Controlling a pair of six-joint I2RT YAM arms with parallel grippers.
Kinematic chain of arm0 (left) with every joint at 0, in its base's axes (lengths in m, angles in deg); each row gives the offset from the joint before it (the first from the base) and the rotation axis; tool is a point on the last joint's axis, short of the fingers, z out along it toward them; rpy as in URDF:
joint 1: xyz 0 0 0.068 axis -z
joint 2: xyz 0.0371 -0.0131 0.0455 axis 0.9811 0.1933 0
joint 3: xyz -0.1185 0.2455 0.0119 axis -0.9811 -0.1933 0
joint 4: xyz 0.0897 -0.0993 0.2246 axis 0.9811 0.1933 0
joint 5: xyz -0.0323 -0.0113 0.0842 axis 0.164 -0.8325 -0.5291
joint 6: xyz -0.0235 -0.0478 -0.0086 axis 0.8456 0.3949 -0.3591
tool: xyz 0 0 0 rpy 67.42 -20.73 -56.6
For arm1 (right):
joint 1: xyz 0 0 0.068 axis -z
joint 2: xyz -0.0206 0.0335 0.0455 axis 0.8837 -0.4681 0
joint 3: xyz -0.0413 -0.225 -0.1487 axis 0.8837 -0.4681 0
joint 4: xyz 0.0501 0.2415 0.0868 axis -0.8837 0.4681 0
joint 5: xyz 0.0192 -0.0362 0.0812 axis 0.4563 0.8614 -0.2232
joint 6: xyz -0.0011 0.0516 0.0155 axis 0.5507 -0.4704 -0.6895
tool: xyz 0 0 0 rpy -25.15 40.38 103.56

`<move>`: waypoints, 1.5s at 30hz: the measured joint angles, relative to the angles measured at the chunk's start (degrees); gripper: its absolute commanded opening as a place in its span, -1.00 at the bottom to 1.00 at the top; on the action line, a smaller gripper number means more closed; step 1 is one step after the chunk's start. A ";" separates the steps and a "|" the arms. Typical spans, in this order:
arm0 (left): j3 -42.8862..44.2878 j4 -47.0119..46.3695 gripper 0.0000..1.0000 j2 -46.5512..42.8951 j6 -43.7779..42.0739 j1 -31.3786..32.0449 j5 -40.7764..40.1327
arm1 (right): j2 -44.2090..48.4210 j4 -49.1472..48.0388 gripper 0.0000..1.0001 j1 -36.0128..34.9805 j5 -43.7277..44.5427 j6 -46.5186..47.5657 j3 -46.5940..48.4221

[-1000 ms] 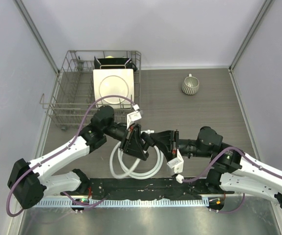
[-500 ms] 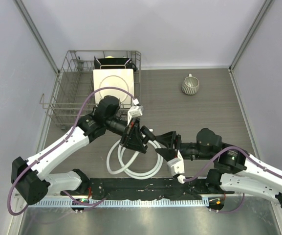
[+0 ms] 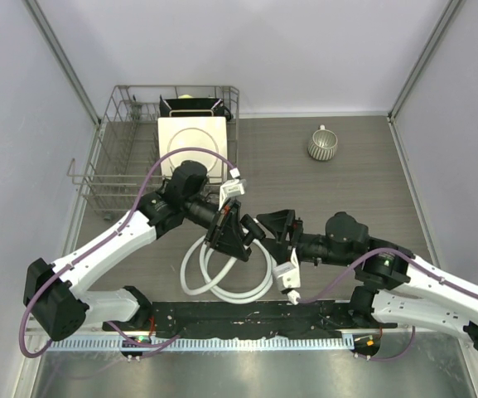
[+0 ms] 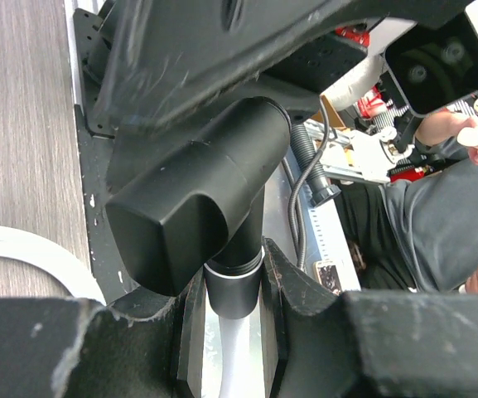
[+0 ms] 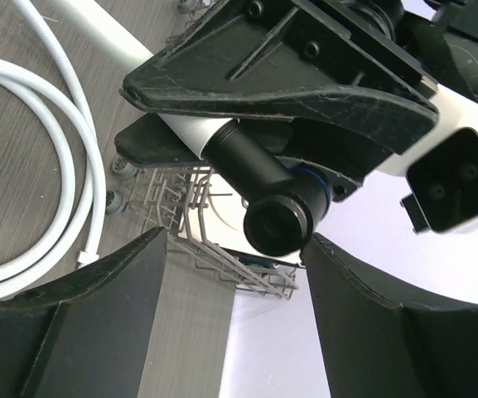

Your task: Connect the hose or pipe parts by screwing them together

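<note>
Brown wood-grain tabletop [image 3: 363,191] beneath everything. Rising from the near edge and leaning in toward the middle, left arm [image 3: 114,249] and right arm [image 3: 437,286], white and black, with purple cables [image 3: 190,150] looped along both. In the far left corner, a wire dish rack [image 3: 98,178]. Near the middle of the near edge, white hose [image 3: 222,288] coiled flat in about two loops, partly under the meeting arms, one end lifted off the coil. Inside the rack, a white square plate [image 3: 190,141].

Left tool [image 4: 234,278] pressed together, pinching the raised hose end just where the white tube gives way to black. Right tool [image 5: 237,239] spread wide, facing the left tool, one finger to each side of the part held there, a gap showing on one side only, nothing gripped.

Toward the far right corner, a ribbed grey cup [image 3: 322,145], alone, well apart from hose and arms.

Smallest, the black fitting [image 4: 193,211]. Joined to the pinched hose end and held in the air above the coil, clear of the tabletop, just beyond the left tool's fingertips. Open round mouth turned toward the right wrist camera, between the spread fingers.
</note>
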 measured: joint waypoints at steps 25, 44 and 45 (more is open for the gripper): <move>-1.01 -2.38 -1.00 0.07 3.37 0.00 2.78 | -5.18 -0.94 0.38 -0.35 -2.75 8.72 4.48; -1.18 2.64 -1.00 1.88 2.45 -0.11 3.52 | -7.15 7.85 -0.99 -3.30 -0.90 11.26 7.58; -0.31 5.35 -1.00 2.14 0.15 -0.02 2.05 | -7.65 9.16 -0.99 -3.34 -0.79 9.25 8.26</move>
